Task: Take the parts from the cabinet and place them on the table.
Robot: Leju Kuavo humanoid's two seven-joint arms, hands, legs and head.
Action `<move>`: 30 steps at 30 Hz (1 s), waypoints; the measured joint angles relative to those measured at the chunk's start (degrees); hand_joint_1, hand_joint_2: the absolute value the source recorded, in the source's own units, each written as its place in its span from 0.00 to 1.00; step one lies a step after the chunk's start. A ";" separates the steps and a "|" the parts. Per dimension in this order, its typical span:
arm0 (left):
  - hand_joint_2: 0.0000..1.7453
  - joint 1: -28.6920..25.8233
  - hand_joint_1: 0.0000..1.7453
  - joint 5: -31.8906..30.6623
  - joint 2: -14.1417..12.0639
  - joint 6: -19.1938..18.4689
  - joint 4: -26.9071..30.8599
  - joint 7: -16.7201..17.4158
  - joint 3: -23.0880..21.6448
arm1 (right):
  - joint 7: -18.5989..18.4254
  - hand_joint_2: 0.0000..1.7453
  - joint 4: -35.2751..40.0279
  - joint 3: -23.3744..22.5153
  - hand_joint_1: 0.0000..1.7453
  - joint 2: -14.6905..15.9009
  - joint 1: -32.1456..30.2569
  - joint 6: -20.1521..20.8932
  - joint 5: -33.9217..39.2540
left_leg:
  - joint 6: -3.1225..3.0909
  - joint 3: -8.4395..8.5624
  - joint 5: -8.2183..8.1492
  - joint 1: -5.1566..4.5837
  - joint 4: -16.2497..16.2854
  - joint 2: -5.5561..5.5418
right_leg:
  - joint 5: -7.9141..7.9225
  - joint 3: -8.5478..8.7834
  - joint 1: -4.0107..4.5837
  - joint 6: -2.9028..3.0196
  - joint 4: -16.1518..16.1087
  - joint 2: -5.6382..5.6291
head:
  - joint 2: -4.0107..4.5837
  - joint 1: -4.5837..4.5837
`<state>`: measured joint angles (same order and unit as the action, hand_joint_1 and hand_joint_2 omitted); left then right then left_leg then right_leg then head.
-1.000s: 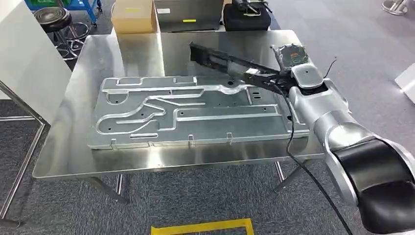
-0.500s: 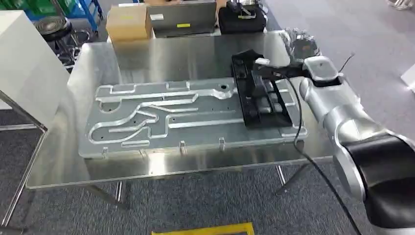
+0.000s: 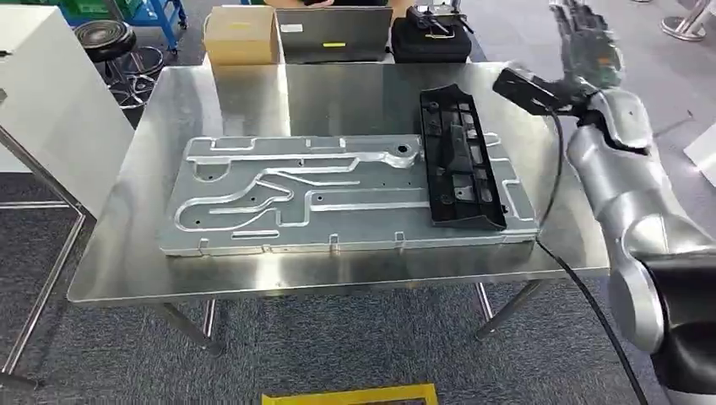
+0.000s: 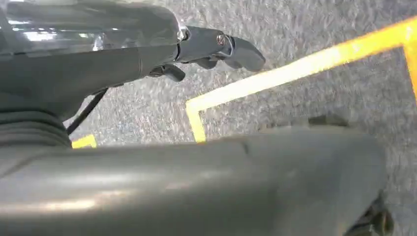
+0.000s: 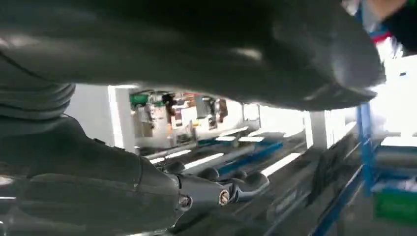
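A: Two parts lie on the steel worktop [image 3: 127, 253] in front of us. Closest to our edge is the big silver metal plate [image 3: 279, 202] with its raised channels, lying flat, long side across.

B: And the black plastic part [image 3: 460, 160]?

A: We see it resting on the plate's right end, lengthwise away from us, its near end close to the plate's front edge and its far end just past the plate's back edge. Nothing is touching it.

B: Where do we have the right hand [image 3: 587, 42]?

A: Up and beyond the worktop's far right corner, well apart from the black part. In the head view its fingers look spread, with nothing in them. In the right wrist view the dark fingers [image 5: 236, 184] lie stretched out, likewise holding nothing.

B: The left hand [image 4: 211, 46]?

A: We see it in the left wrist view, hanging over grey carpet [image 4: 319, 29] crossed by a yellow tape line [image 4: 295, 71]. Its fingers are loosely extended and it holds nothing.

B: Anything nearer than the worktop?

A: A strip of yellow tape [image 3: 350, 392] on the floor at our feet. To the left of the worktop stands a white cabinet [image 3: 51, 110].

B: And beyond the worktop?

A: A cardboard box [image 3: 241, 35], a grey panel with a yellow label [image 3: 333, 34] and a black case [image 3: 431, 38] sit just behind its far edge. Further left we see a round black stool [image 3: 105, 38].
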<state>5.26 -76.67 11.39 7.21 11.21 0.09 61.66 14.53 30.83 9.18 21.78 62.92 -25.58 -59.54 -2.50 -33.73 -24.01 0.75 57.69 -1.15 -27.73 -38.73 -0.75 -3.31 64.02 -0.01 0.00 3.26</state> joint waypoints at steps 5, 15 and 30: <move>0.00 -0.41 0.00 -0.04 0.44 0.02 0.00 1.01 0.48 | 4.65 0.00 21.81 -15.32 0.00 0.65 -33.79 -10.06 9.43 | -0.18 -2.43 1.71 -0.30 0.11 -1.34 | -3.07 0.84 -0.02 0.03 6.38 0.01 | 0.00 0.00; 0.00 -0.48 0.00 -1.75 0.72 0.44 0.00 1.95 0.44 | 20.65 0.00 37.60 -46.67 0.00 -22.23 -60.34 -14.44 12.18 | 2.57 -5.00 -3.35 -0.91 4.20 0.18 | 2.86 7.89 0.61 4.37 -9.34 0.55 | 0.00 0.00; 0.00 0.22 0.00 -4.22 0.11 0.63 -0.02 1.68 -0.79 | -3.36 0.00 2.66 -89.24 0.00 -34.61 -57.73 -10.98 -7.32 | 0.59 8.24 -6.15 -0.38 -1.62 1.07 | 5.75 -1.82 0.21 1.33 -4.75 -0.25 | 0.00 -0.04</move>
<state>5.48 -80.89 11.50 7.85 11.19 1.77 60.87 11.17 33.49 -80.07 -12.83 5.19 -36.56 -66.86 -1.91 -25.49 -30.16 0.37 56.07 -0.08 -21.98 -40.55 -0.54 -1.98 59.27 -0.26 0.00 3.21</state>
